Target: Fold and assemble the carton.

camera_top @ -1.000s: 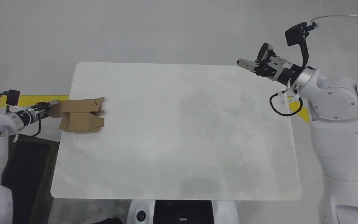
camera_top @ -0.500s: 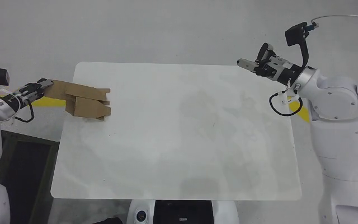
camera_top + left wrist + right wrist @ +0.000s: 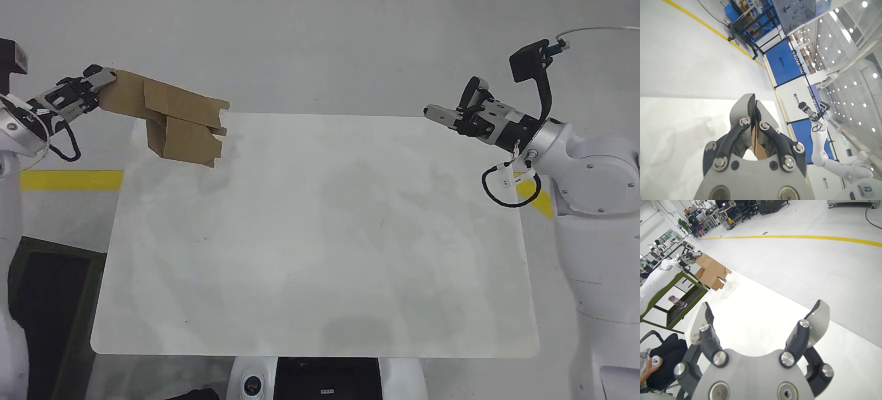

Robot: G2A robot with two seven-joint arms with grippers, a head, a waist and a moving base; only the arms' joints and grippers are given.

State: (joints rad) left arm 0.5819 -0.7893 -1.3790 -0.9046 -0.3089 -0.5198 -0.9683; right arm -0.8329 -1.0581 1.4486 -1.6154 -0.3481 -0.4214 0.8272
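A flat, unfolded brown carton [image 3: 175, 118] hangs in the air over the table's far left corner, its flaps drooping toward the tabletop. My left gripper [image 3: 98, 79] is shut on the carton's outer edge, beyond the table's left side. In the left wrist view the gripper [image 3: 753, 103] pinches a thin cardboard edge [image 3: 755, 140] between its pads. The right wrist view shows the carton [image 3: 712, 273] far off, held up by the left gripper [image 3: 697, 254]. My right gripper [image 3: 437, 113] is open and holds nothing, above the table's far right corner; its own view shows the gripper [image 3: 762, 313] spread wide.
The white table [image 3: 320, 250] is bare across its middle and front. A green metal rack [image 3: 676, 298] with a pink bottle [image 3: 676, 302] stands beyond the left side. A seated person's hand [image 3: 653, 364] holds a small white device at the edge.
The left gripper has lifted the carton off the table's left edge and carried it up and toward the far left corner. The right arm has stayed still.
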